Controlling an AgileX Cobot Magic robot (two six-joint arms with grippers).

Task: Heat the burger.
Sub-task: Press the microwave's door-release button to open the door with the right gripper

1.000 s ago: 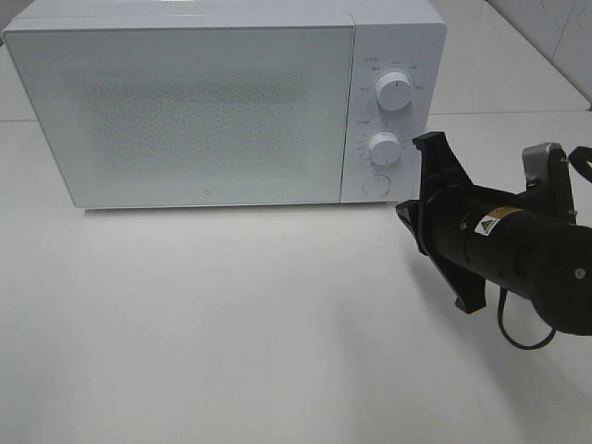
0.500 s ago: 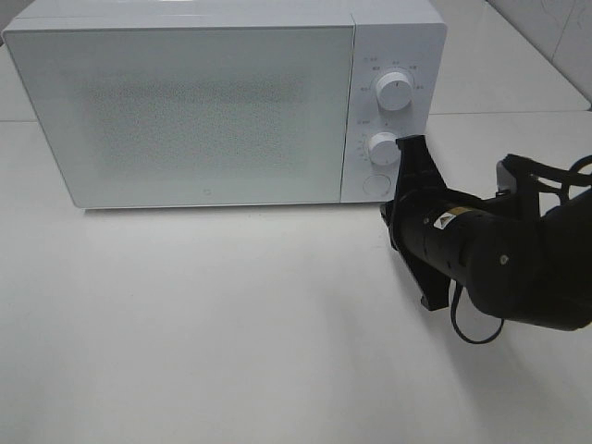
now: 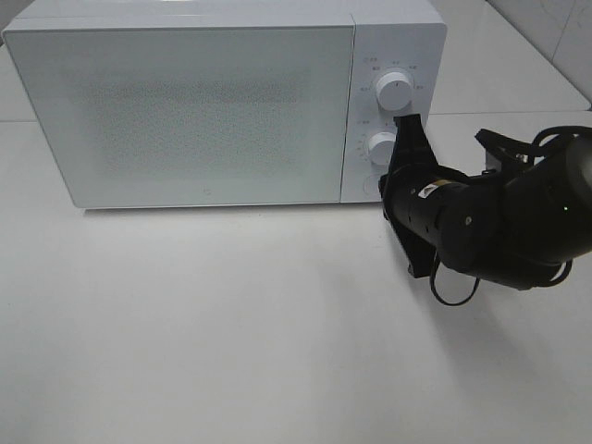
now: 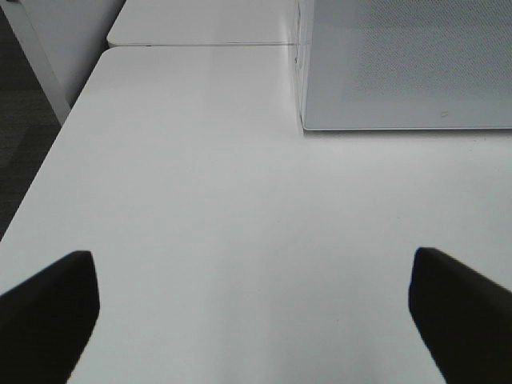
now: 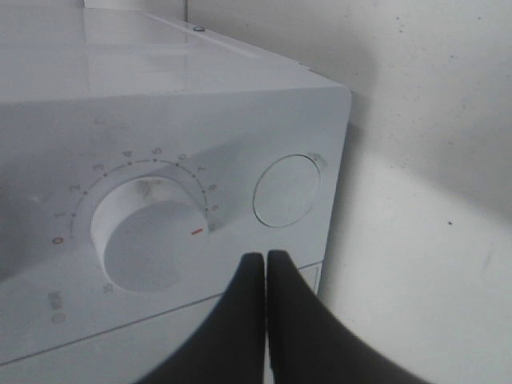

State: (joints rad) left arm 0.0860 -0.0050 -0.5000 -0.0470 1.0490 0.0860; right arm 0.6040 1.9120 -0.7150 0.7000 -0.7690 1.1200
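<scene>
White worktop (image 3: 231, 324) carries a white microwave (image 3: 185, 111), door shut; dark floor lies beside it. The right claw (image 5: 266, 260) is pinched closed, its tips near the panel between the lower dial (image 5: 148, 236) and the round button (image 5: 286, 190). The left claw (image 4: 250, 258) gapes wide above the worktop. The burger shows in no view, so its place relative to either claw cannot be told.

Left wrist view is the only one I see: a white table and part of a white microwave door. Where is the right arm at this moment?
Observer: The right gripper points at the control panel of the white box-shaped microwave, with its fingers shut.
Operator: Which control is it near?
Observer: Its tips are close to the round white button, beside the lower round white dial. I cannot tell whether they touch the panel.
Operator: And the small golden-brown burger?
Observer: No view shows it. In the high view the whole microwave door is closed.
</scene>
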